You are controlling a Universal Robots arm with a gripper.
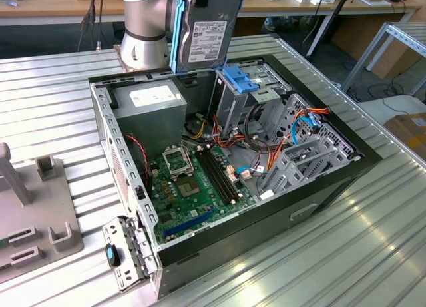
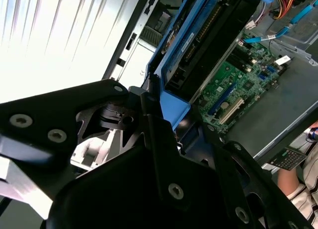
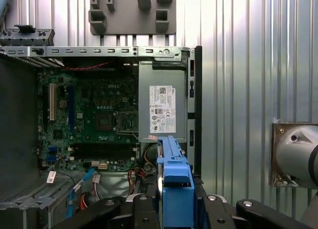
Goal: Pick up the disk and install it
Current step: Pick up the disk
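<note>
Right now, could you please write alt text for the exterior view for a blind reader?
The disk, a grey hard drive in a blue carrier, hangs upright above the open computer case on a ribbed metal table. The case shows a green motherboard and power supply.

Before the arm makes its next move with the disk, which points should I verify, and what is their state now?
1. Grip: ok, the pincer clamps the disk by its blue frame.
2. Clearance: ok, the disk hangs upright above the far edge of the computer case in the exterior view.
3. Access: ok, the case is open and the circuit board is exposed.
4. Space in the drive cage: cannot tell, a blue bracket sits at its top.
5. Path past the cables: cannot tell, they drape close to the cage.
</note>
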